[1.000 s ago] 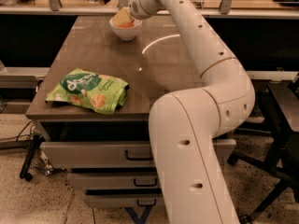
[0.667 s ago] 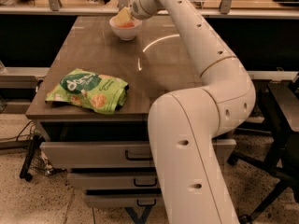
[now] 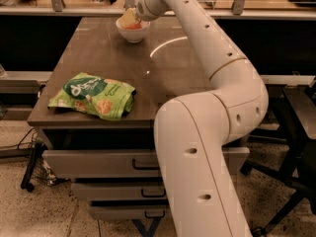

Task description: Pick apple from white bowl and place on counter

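A wide, glossy grey-brown desk [image 3: 98,58] stands on a cabinet of three grey drawers [image 3: 89,163] with dark handles. A small, plain white round bowl [image 3: 132,34] sits near the desk's far edge. Inside this bowl lies a round, smooth orange-red apple [image 3: 134,26], and only a sliver of it shows above the rim. The robot's pale yellowish gripper [image 3: 129,18] is directly over the bowl, dipping to the apple from above and covering most of it. Whether its jaws are open or closed on the fruit cannot be told from this angle. A thick, glossy white jointed robot arm [image 3: 207,48] runs from the gripper away to the right of the bowl, then bends and drops down in the foreground, well nearer the viewer than the bowl. A crinkled green snack bag [image 3: 93,95] with white lettering lies flat on the desk, well apart from the bowl, nearer the viewer and to the bowl's left, close to the desk's front edge.
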Available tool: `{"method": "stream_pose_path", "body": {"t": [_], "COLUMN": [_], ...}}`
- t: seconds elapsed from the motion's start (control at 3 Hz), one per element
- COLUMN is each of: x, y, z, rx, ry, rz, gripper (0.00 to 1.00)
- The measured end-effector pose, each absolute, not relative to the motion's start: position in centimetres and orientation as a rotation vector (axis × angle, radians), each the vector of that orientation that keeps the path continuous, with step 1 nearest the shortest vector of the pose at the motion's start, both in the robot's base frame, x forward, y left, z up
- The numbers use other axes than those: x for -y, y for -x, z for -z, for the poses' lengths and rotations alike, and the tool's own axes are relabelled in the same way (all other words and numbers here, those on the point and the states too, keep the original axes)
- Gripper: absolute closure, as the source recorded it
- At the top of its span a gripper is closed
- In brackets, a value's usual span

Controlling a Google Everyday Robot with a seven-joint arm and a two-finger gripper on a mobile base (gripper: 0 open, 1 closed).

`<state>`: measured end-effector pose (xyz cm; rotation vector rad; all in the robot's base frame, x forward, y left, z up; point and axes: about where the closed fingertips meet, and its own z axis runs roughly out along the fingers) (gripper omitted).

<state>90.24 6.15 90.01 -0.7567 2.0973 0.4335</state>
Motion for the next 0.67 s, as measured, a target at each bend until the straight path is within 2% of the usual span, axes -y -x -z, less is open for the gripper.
{"method": "stream_pose_path", "body": {"t": [0.33, 0.67], "x": [-6.54, -6.37], "y": [-90.37, -90.35], "z": [-90.01, -89.65], "rx": [-2.100, -2.108], "ry": [0.760, 0.783], "rz": [-0.412, -0.368], "gripper": [0.56, 0.87]}}
